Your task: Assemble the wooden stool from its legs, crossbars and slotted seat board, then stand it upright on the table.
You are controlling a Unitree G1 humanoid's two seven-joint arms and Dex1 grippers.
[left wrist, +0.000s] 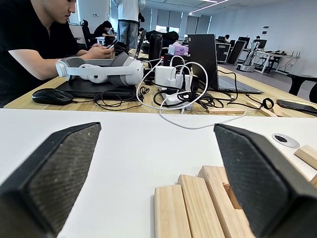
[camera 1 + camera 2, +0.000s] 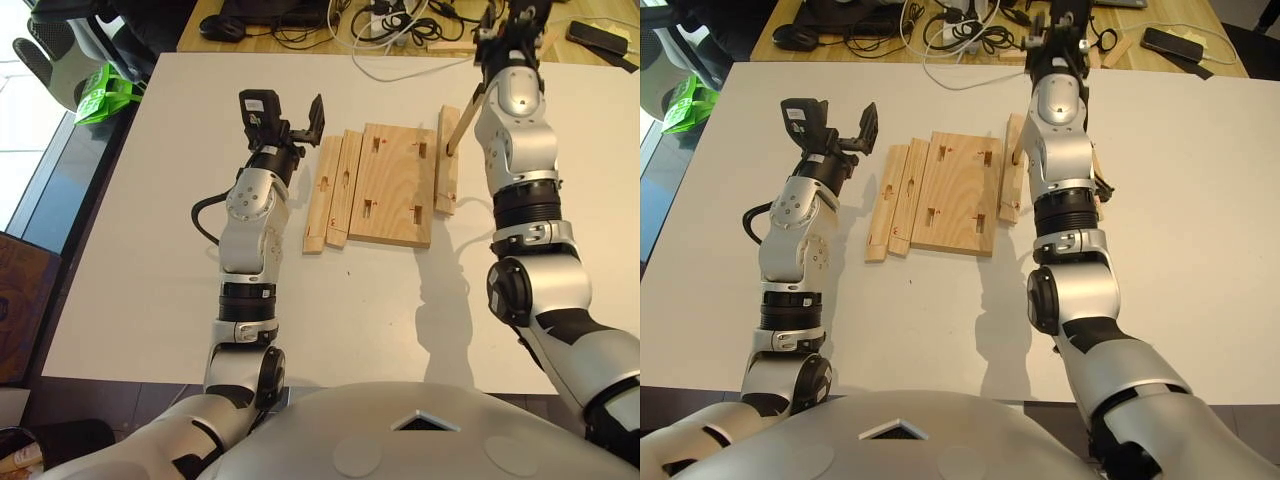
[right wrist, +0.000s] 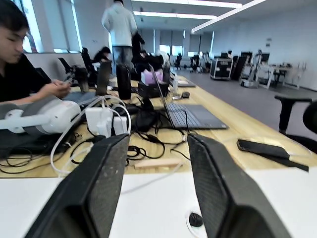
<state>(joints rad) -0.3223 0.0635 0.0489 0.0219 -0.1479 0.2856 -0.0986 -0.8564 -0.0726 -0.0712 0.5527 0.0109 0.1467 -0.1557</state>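
Note:
The slotted seat board [image 2: 397, 185] lies flat in the middle of the white table [image 2: 140, 290]. Two wooden bars [image 2: 318, 195] [image 2: 345, 185] lie side by side against its left edge, and their ends appear between my left fingers [image 1: 198, 208]. Another bar [image 2: 447, 175] lies along the board's right edge. A thin stick [image 2: 462, 122] stands up out of its slot, partly under my right arm. My left gripper [image 2: 290, 112] [image 1: 156, 129] hovers open just left of the bars, holding nothing. My right gripper [image 2: 505, 28] [image 3: 158, 139] is raised near the table's far edge, open with nothing between its fingers.
Behind the table's far edge stands a wooden desk with tangled cables [image 1: 173, 94], a mouse [image 1: 48, 96], a white headset [image 1: 99, 69] and a phone [image 2: 598, 38]. A green bag [image 2: 105, 90] sits off the table's left edge. Bare table spreads left, right and in front.

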